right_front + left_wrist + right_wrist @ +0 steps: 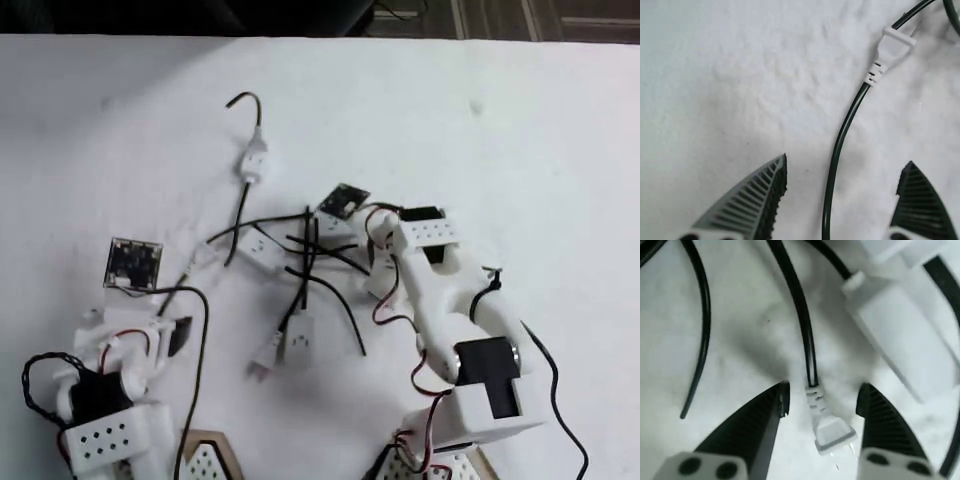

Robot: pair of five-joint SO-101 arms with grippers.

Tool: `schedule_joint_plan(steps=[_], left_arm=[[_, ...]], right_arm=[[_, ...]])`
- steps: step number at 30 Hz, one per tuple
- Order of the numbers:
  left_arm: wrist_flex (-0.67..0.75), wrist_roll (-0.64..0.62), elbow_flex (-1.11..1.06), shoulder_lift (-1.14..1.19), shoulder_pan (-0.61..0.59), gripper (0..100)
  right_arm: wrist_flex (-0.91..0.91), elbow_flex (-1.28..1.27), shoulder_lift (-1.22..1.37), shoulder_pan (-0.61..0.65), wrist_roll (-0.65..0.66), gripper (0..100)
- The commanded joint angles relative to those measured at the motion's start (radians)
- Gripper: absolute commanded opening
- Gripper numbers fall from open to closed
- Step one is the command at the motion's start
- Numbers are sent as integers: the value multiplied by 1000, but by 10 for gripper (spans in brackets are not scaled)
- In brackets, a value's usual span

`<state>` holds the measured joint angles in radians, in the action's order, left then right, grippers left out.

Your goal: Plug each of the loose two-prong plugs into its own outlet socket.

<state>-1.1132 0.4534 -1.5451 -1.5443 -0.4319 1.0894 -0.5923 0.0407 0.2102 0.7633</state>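
white two-prong plug (829, 427) on a black cord (802, 325) is lying flat on the white table (520, 130), sitting right between the spread black ribbed fingers (755, 430) of the right gripper (825, 387), which is hovering around it without pinching it. a white rectangular outlet socket (905, 340) is lying just beside, apart from that plug. a second white two-prong plug (894, 44) is resting farther out from the left gripper (847, 161), whose pincer is also standing wide apart and holding nothing, with only that plug's dark cord (837, 150) running between its tips. in the high view, more white socket blocks (262, 248) are lying scattered among tangled black cords (310, 270) around the middle of the table. judging from this, the task is looking barely begun: no plug is appearing seated in a socket, though the tangle is hiding some ends. both plugs near the grippers are left to be grasped, lined up with a socket and pushed home.
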Motion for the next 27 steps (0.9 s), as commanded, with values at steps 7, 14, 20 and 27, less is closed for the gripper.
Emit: schedule_joint_plan(steps=[7,14,20,27], left_arm=[[23,6,5,-7,-2,347],[23,6,5,-7,-2,347],[23,6,5,-7,-2,347],[23,5,5,-7,-2,347]], right_arm=[[206,184,-77,-59,-8,230],[208,230,-15,-142,81,230],[206,230,74,-154,97,230],[209,224,116,-148,97,230]])
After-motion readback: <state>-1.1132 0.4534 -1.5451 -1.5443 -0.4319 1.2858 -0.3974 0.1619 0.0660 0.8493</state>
